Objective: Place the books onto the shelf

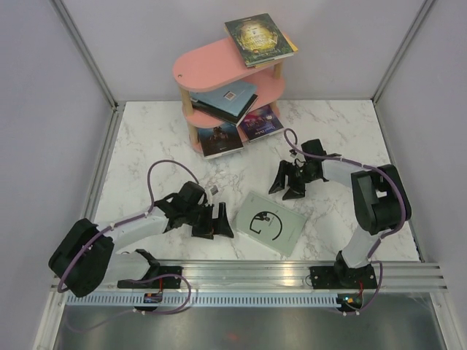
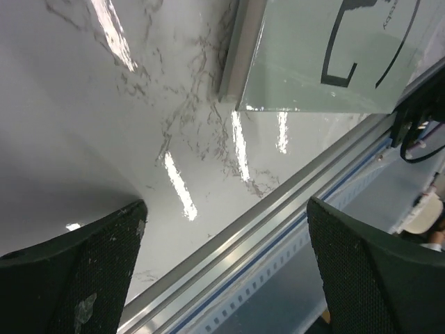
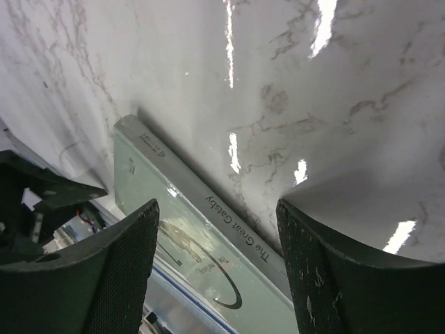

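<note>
the left gripper sat low near the table's near edge, jaws spread wide and empty, just beside the left edge of the great gatsby paperback, probably to brace it. by the far edge stood the pink shelf, with a green-gold book on top, a blue one on the middle board, and a dark-covered book and a purple one lowest, partly hidden under the boards above. the grey-green paperback lay flat on the marble, not yet shelved, so a finger likely had to get under an edge. the right gripper hovered near its far corner, jaws apart, holding nothing. both wrist views cut the cover off.
</note>
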### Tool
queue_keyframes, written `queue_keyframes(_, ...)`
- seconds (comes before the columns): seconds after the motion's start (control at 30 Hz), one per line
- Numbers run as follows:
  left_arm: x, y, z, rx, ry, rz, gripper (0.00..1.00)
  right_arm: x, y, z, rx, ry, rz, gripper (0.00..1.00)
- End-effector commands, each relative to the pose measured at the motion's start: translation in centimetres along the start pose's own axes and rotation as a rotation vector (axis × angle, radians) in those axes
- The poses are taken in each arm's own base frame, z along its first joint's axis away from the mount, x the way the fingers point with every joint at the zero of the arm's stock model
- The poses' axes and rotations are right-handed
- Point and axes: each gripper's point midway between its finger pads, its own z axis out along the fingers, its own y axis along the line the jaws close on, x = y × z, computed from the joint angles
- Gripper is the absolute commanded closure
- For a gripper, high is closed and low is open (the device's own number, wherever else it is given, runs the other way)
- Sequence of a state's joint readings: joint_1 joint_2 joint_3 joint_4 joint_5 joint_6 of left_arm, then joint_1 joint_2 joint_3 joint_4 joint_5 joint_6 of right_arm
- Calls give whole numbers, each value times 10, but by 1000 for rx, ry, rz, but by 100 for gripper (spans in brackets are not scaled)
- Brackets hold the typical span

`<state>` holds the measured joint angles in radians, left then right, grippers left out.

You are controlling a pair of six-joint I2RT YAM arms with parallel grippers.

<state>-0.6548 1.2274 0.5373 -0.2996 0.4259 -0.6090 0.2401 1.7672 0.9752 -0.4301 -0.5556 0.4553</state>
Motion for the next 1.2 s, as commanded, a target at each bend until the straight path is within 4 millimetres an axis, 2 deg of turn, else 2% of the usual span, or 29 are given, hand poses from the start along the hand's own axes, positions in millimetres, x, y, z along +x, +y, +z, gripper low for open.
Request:
queue_keyframes(0.0, -4, -33, 10, 210, -26, -75, 0, 34, -24, 16, 15, 73, 16, 26)
queue_keyframes(0.1, -2, -37, 22, 263, -11, -117, 0, 58, -25, 13, -14, 113, 32, 26)
queue_keyframes(0.13, -4, -37, 32, 278, -6, -124, 0, 75, -29, 13, -20, 148, 56, 26)
queue_keyframes(0.2, 0, -37, 42, 306, 30, -178, 0, 88, -26, 8, -34, 157, 84, 26)
queue_keyframes(0.3, -9, -38, 65, 366, 28, -226, 0, 117, -24, 7, -50, 191, 102, 26)
queue_keyframes(0.5, -18, -43, 82, 416, 51, -305, 0, 136, -7, 10, -92, 221, 61, 26)
queue_keyframes(0.7, -22, -42, 76, 409, 47, -299, 1, 125, 2, 6, -107, 150, 63, 30)
queue_keyframes(0.8, -26, -39, 66, 404, 28, -296, 1, 115, 10, 2, -118, 106, 51, 50)
queue_keyframes(0.83, -28, -36, 62, 400, 21, -300, 1, 108, 16, 0, -129, 88, 43, 75)
queue_keyframes(0.87, -29, -34, 58, 401, 14, -296, 0, 104, 21, -3, -138, 71, 46, 90)
queue_keyframes(0.9, -38, -29, 48, 406, -28, -302, 0, 99, 26, -5, -153, 59, 44, 100)
queue_keyframes(0.97, -38, -18, 37, 391, -39, -311, 0, 81, 49, -14, -216, 10, 31, 100)
queue_keyframes(1.0, -47, -9, 30, 384, -70, -333, 0, 74, 59, -18, -244, -8, 24, 100)
queue_keyframes(1.03, -50, -8, 21, 385, -87, -331, 0, 61, 79, -27, -304, -35, -6, 100)
queue_keyframes(1.1, -58, -3, 10, 391, -117, -317, 0, 43, 106, -40, -382, -81, -18, 100)
queue_keyframes(1.13, -60, -4, 5, 397, -127, -308, 0, 32, 124, -51, -425, -105, -38, 100)
queue_keyframes(1.17, -64, -10, -3, 415, -141, -284, 0, 26, 133, -55, -446, -113, -41, 100)
